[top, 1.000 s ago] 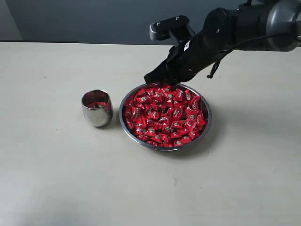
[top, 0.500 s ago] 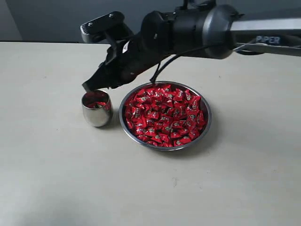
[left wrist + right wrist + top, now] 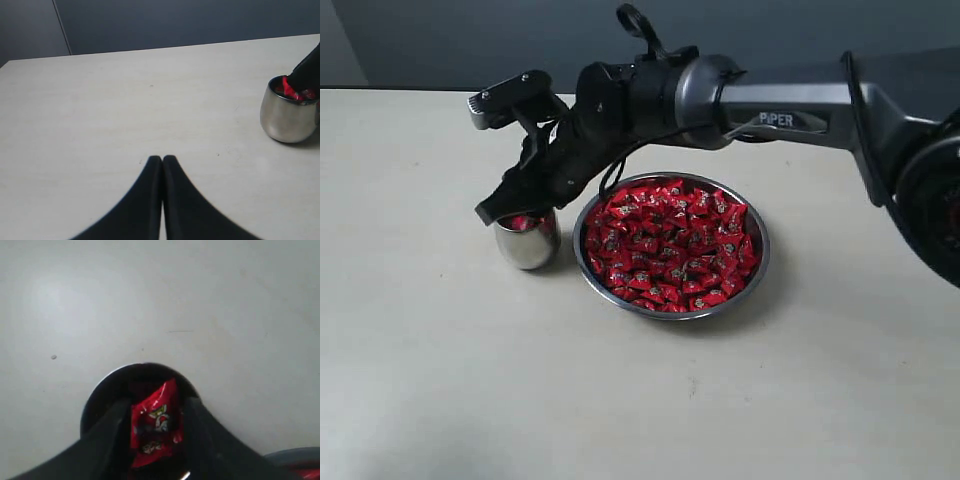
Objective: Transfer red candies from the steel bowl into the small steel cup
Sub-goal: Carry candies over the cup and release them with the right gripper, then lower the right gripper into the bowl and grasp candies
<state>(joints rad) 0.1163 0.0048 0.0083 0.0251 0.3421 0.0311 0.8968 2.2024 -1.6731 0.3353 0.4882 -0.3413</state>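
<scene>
The steel bowl [image 3: 761,262], heaped with red candies [image 3: 670,245], sits mid-table. Just left of it stands the small steel cup [image 3: 527,246], with red showing inside. My right gripper [image 3: 510,212] reaches across and dips into the cup's mouth. In the right wrist view its fingers open around one red candy [image 3: 155,422] above the dark cup opening [image 3: 95,397], the gripper [image 3: 156,412] centred over it. The left wrist view has the cup [image 3: 286,117] off to one side, and my left gripper [image 3: 163,159] shut and empty over bare table. The left gripper is outside the exterior view.
The right arm [image 3: 780,100] stretches over the table behind the bowl from the right side. A dark wall [image 3: 470,40] runs along the table's far edge. Pale tabletop [image 3: 620,400] lies in front of the bowl and cup.
The right gripper has travelled left from the bowl's far rim to the cup, then dropped down into the cup's mouth. Bowl and cup have stayed in place.
</scene>
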